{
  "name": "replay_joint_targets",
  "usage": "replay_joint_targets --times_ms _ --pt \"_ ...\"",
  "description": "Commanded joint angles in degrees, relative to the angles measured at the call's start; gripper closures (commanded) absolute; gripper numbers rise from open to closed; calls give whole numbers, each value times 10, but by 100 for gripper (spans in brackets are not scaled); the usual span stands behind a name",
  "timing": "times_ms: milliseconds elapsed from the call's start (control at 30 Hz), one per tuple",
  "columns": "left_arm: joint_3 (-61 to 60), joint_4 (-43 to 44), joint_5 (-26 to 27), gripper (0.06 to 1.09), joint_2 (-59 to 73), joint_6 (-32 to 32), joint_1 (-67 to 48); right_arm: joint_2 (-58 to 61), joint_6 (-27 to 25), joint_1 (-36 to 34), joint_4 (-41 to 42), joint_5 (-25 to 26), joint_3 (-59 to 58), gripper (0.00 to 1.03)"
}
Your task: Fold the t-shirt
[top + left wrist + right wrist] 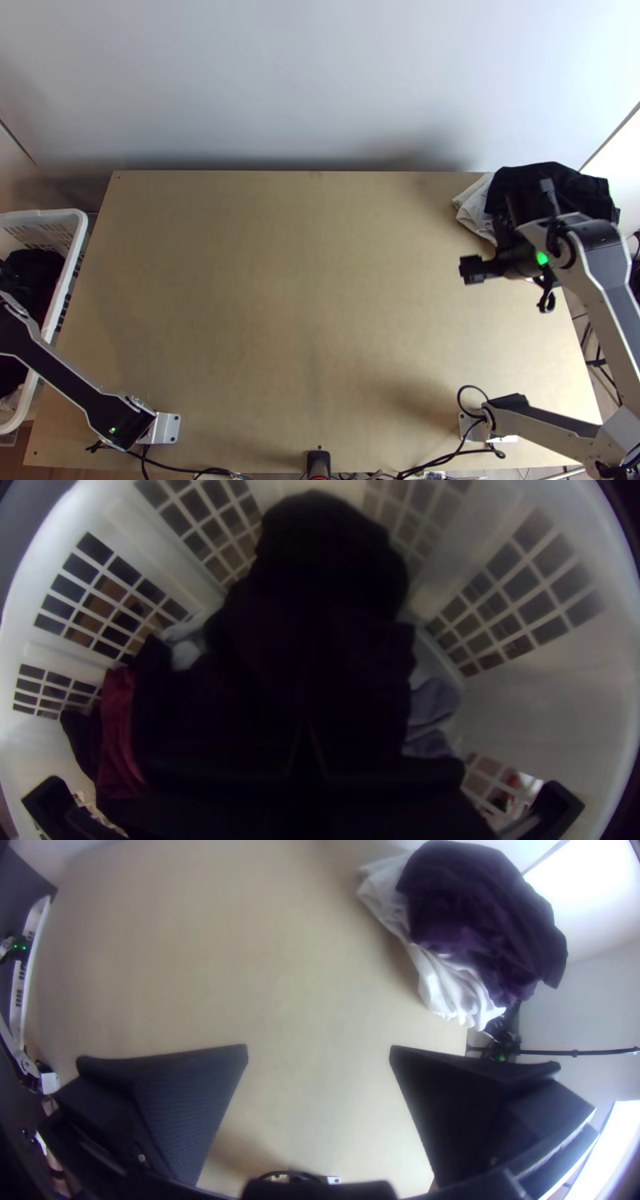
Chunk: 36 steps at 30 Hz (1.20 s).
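Note:
In the top view my right gripper is over the table's right side, in front of a bunched pile. The right wrist view shows this gripper open, bare table between its fingers. That pile is dark purple cloth heaped on white cloth; in the top view the dark cloth lies at the back right corner. My left gripper is inside the laundry basket, its fingers close together over bunched dark cloth. Whether cloth is caught between them is hidden. No garment can be told to be the t-shirt.
The white basket stands against the table's left side. Also in it are red cloth and greyish cloth. Bare wood spans the middle of the table. Cables run along the near edge.

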Motion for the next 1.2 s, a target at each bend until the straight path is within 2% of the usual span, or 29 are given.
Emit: replay_joint_targets --times_ms 0,100,167,267,367,400,600,667,833,1033,1167 --pt "-45 -44 120 105 -126 -16 10 27 50 3 -61 -14 112 4" --pt "-78 -44 126 105 -211 -19 9 24 44 -4 -81 -43 112 4" --pt "-89 -49 134 105 -265 -21 9 21 -2 -4 -85 -43 105 4" --pt "-90 -67 162 105 -335 -20 8 9 -18 -1 -83 -43 106 4" --pt "-90 -90 197 105 -406 -21 8 -20 -101 14 -73 -43 81 4" --pt "-90 -94 206 105 -421 -21 8 -22 -110 17 -72 -37 78 4" --pt "-88 -105 220 105 -544 -29 -11 -59 -110 -2 -48 16 91 4" --pt "-82 -91 220 105 -609 -32 -38 -78 -96 -8 -26 15 116 4" --pt "-42 -82 218 105 -666 -61 -86 -108 -107 -25 10 15 108 4" --pt "44 -91 185 105 -695 -62 -187 -120 -103 -32 -9 15 92 4" --pt "87 -81 183 105 -707 -61 -253 -131 -99 -33 -11 15 91 4"
